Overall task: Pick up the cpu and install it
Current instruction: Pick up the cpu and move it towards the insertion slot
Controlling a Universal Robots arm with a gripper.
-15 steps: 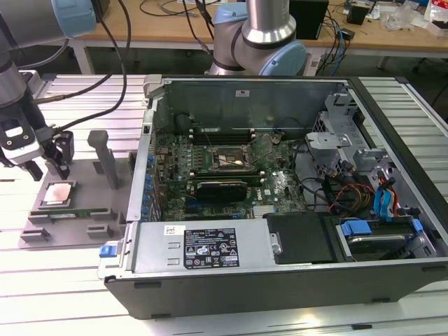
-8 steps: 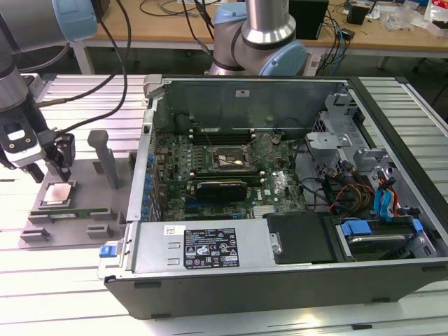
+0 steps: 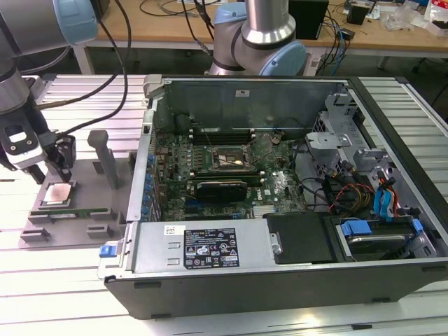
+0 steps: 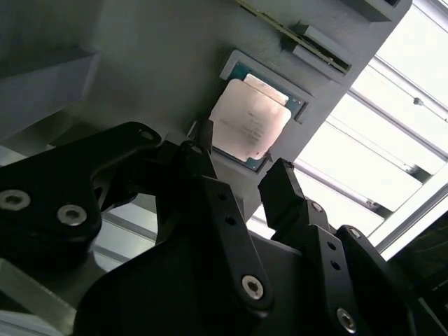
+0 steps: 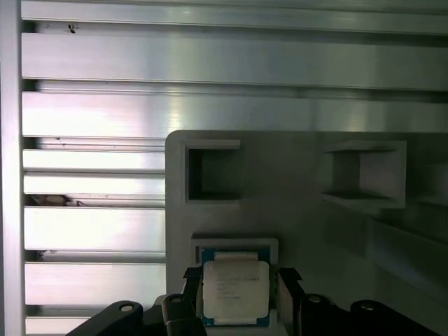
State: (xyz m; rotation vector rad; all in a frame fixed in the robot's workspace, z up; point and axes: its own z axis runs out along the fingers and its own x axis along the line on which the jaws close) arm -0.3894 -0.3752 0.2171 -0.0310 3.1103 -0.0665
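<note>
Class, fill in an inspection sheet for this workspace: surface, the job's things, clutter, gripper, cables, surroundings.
Surface: ribbed metal table carrying a grey holder plate.
Job's things: cpu lies in a recess of the plate; open computer case stands beside the plate, with the socket on its board.
Clutter: green memory stick in the plate next to the cpu.
Gripper: gripper open, fingers either side of the cpu.
Cables: black cables hang from the arm; coloured leads inside the case.
Surroundings: wooden bench behind.
</note>
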